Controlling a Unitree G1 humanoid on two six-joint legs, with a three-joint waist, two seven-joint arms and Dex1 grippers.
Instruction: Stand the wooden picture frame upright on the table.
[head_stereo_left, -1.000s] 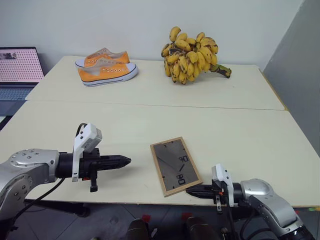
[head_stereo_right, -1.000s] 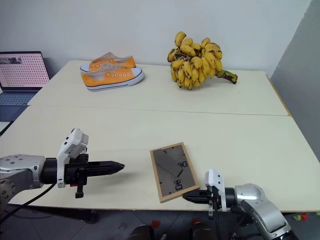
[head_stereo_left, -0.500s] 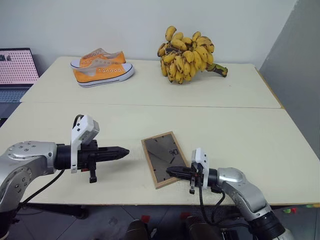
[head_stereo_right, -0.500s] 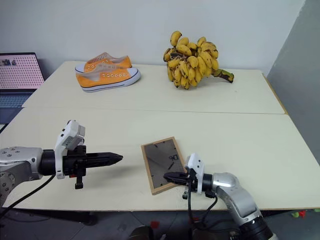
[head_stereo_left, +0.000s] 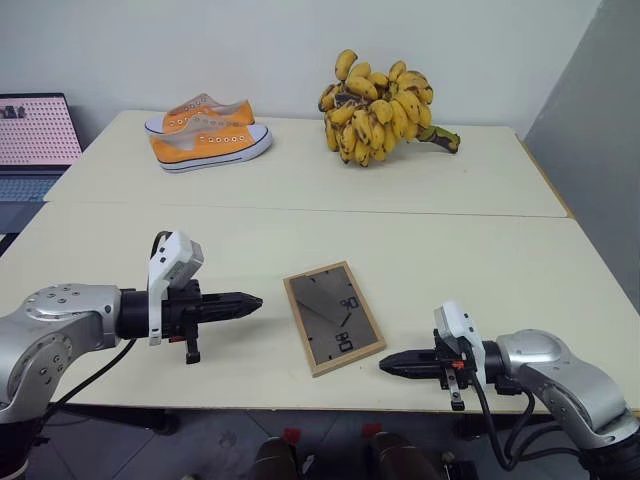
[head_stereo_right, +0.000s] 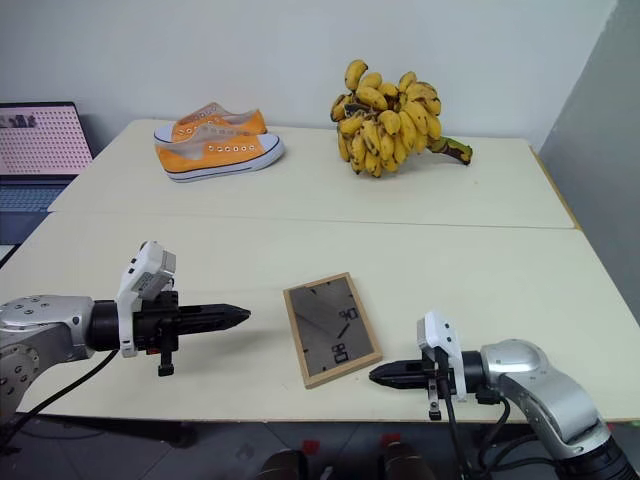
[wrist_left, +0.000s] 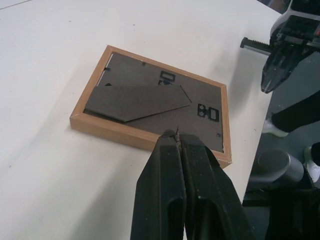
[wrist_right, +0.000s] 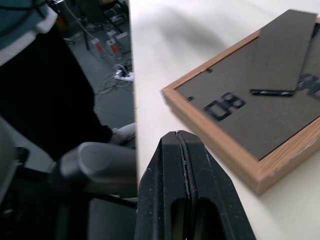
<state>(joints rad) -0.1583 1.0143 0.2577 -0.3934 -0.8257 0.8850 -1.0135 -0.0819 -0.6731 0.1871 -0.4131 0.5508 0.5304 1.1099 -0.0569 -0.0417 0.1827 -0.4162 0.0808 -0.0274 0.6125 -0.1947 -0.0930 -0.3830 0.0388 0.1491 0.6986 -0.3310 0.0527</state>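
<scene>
Flat on its face, the frame (head_stereo_left: 333, 318) lies near the desk's (head_stereo_left: 480, 270) six-o'clock edge. The left fingers (head_stereo_left: 252, 300) at its nine o'clock and right fingers (head_stereo_left: 392, 366) at roughly four o'clock are pressed together, apparently clear of it.

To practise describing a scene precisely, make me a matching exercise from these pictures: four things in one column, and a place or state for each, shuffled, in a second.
Things:
1. wooden picture frame
2. orange sneakers
3. bunch of bananas
4. left end effector

Places or states:
A. far half of the table, toward its right side
B. shut, fingers pointing at the frame from its left
C. lying flat, back panel up, near the front edge
D. far half of the table, toward its left side

Pairs: 1-C, 2-D, 3-A, 4-B
</scene>
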